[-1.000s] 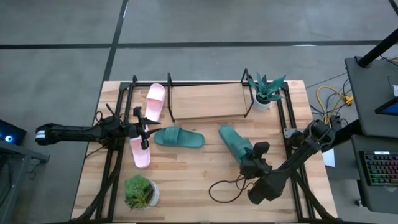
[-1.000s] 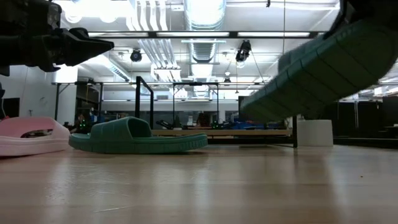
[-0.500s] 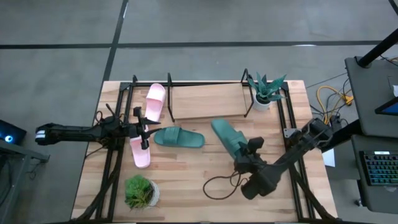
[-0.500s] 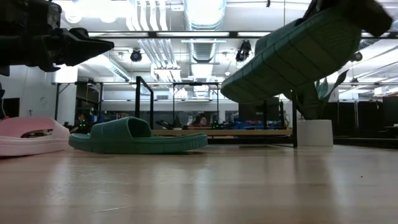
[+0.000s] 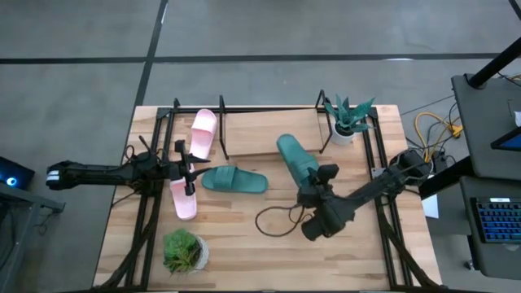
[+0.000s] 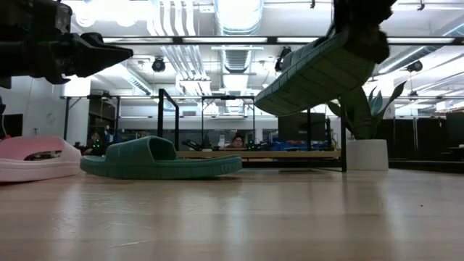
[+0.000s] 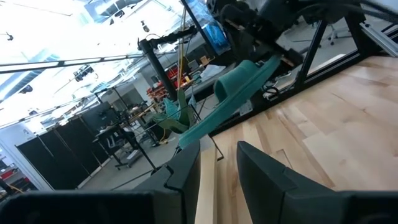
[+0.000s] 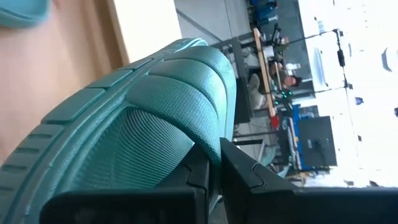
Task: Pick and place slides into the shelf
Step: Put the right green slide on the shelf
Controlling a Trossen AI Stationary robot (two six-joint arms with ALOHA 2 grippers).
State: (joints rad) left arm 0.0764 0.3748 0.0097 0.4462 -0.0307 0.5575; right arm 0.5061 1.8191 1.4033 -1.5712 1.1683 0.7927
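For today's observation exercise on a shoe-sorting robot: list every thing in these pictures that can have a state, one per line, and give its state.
Right gripper: shut on the carried teal slide.
Carried teal slide: off the table, tilted, heel over the shelf's front edge.
Second teal slide: flat on the table.
Pink slide: lying beside the shelf.
Second pink slide: flat on the table.
Left gripper: open, empty.
Shelf: board bare.

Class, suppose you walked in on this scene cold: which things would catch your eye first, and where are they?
First, the teal slide held in the air by the right gripper, tilted, its heel over the front edge of the shelf. Next, the second teal slide lying flat mid-table, with one pink slide at the shelf's left end and another below the left gripper, which hovers open.
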